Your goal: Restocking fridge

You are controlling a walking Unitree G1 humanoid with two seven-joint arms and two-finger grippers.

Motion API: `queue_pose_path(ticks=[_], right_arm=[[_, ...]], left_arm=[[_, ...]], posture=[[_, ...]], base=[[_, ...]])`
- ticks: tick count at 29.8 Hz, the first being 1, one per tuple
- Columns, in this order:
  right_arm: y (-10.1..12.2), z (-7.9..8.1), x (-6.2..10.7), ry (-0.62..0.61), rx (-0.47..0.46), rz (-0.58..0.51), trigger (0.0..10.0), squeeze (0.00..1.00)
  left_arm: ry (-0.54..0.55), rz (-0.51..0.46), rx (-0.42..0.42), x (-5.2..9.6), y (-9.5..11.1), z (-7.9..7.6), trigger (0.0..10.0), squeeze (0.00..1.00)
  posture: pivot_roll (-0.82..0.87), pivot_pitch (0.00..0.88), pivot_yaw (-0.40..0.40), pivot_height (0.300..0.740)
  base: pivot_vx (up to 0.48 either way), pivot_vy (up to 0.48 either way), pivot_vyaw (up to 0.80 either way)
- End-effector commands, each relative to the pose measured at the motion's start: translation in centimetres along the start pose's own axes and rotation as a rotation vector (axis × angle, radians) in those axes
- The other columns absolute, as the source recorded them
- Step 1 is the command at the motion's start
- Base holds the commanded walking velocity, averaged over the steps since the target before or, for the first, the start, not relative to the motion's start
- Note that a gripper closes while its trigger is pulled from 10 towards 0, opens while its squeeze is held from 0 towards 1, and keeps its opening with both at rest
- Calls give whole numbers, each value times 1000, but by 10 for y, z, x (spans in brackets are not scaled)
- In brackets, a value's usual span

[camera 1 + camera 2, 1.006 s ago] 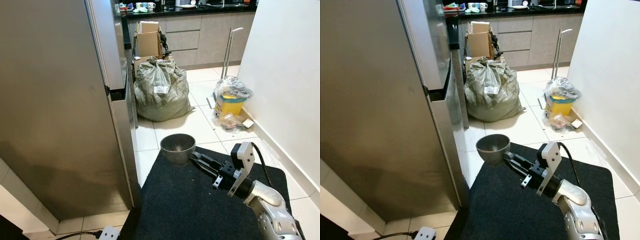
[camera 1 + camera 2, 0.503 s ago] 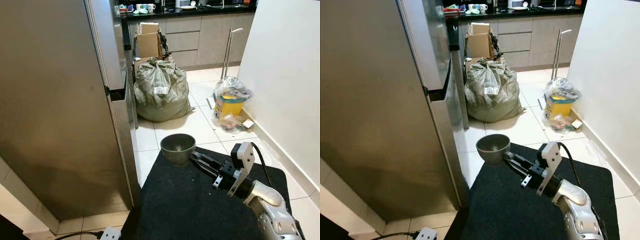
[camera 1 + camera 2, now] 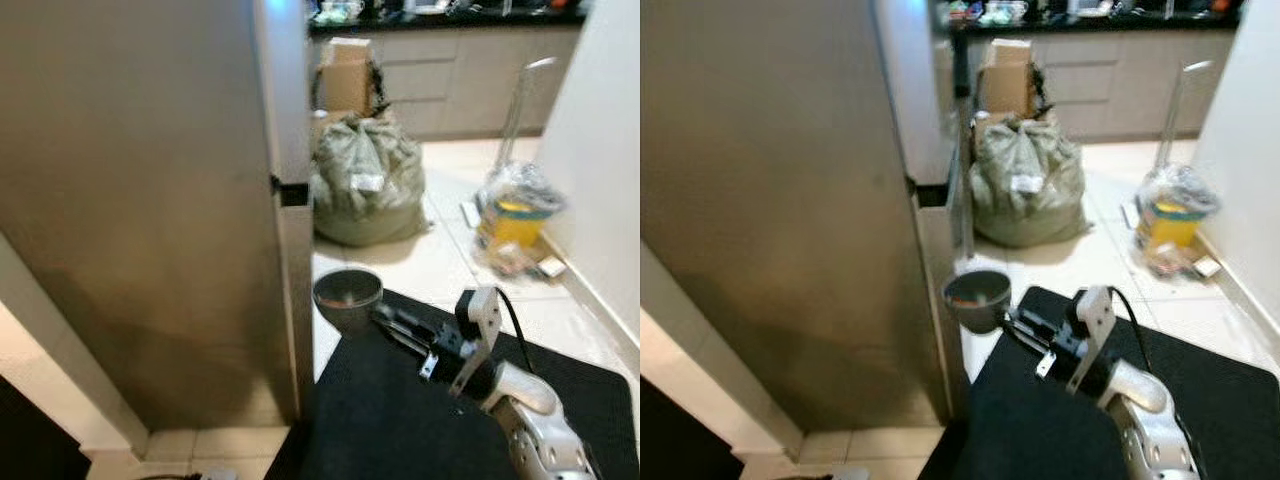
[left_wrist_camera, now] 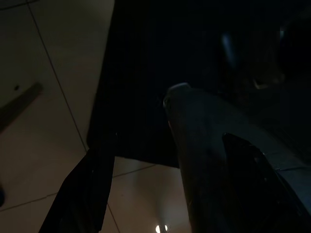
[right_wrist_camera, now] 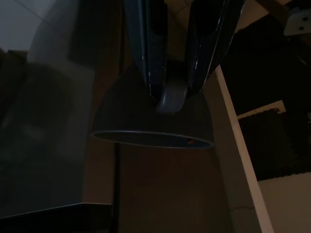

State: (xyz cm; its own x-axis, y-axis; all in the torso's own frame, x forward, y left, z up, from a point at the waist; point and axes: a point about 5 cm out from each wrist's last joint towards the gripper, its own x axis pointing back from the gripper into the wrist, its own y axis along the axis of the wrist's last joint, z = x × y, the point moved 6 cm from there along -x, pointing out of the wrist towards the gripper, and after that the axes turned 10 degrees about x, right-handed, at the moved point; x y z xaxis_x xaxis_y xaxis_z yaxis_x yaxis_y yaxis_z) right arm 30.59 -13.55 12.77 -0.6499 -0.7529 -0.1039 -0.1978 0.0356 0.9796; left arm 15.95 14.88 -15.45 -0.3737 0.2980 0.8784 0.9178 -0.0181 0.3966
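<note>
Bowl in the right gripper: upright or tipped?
Upright. The grey bowl has its open rim facing up in the head views, and the right gripper is clamped on its side, level, beside the fridge's edge.

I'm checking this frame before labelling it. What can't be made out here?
- Bowl contents: eye views are blurred, and the right wrist view sees it from outside, in the dark.
- Fridge interior: its closed steel door hides it.
- Left gripper: the left wrist view is too dark to judge its state.
- Countertop items: too small and blurred.
- Right gripper holds the bowl's edge.
</note>
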Motion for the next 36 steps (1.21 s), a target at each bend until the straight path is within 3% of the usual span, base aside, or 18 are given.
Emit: queue_pose_path(ticks=[1,9,14,22,36], right_arm=[[4,-4,2,-14,3,-10,10000,0],[3,-4,3,-19,0,-10,10000,0],[4,-3,5,-8,-2,-13,10000,0],[8,3,17,32,-24,-18,10000,0],[12,2,18,25,-31,-26,10000,0]], left_arm=[[2,-9,-17,0,5,2,10000,0],[4,-38,31,0,10,2,10000,0],[-10,-32,0,0,11,1,10000,0],[-18,-27,1,1,10,1,10000,0],[-10,-26,8,2,8,3,10000,0]], posture=[[-124,8,76,740],[-126,8,75,740],[-128,6,74,740],[-131,9,77,740],[-129,14,80,740]], base=[[292,0,0],[146,0,0],[0,0,0],[0,-433,0],[0,-457,0]])
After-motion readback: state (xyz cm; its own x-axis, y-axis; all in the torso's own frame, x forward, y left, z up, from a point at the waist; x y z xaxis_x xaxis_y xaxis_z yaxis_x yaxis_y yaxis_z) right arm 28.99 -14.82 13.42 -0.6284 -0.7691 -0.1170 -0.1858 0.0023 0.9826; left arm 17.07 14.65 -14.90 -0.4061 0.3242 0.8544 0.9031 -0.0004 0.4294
